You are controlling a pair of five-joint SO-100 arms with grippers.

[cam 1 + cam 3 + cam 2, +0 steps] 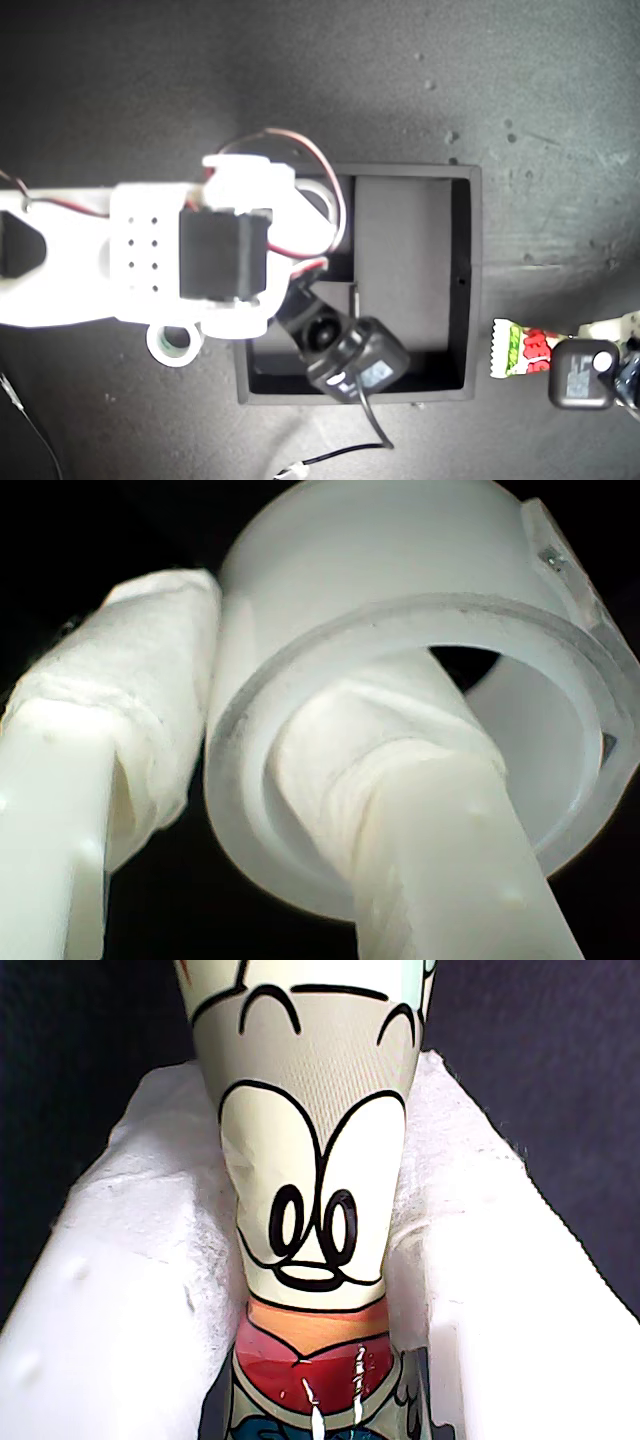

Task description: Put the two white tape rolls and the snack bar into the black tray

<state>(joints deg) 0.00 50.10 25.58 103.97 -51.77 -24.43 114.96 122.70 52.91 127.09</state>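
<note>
The wide white tape roll (380, 550) is held by my second gripper (240, 740), which is shut on its wall with one padded finger (400, 780) through the centre. In the exterior view this roll (320, 195) peeks out from under the second arm, over the far-left compartment of the black tray (472, 280). The smaller roll with a greenish rim (172, 343) lies on the table just off the tray's left side in the exterior view. My first gripper (315, 1210) is shut on the snack bar (310, 1150). That bar (522, 350) sits right of the tray in the exterior view.
The second arm's white body (150, 250) covers the tray's left compartments, and its black camera (355, 362) hangs over the tray's near edge. A thin cable (335, 458) runs along the near table. The tray's long compartment (405, 260) is bare.
</note>
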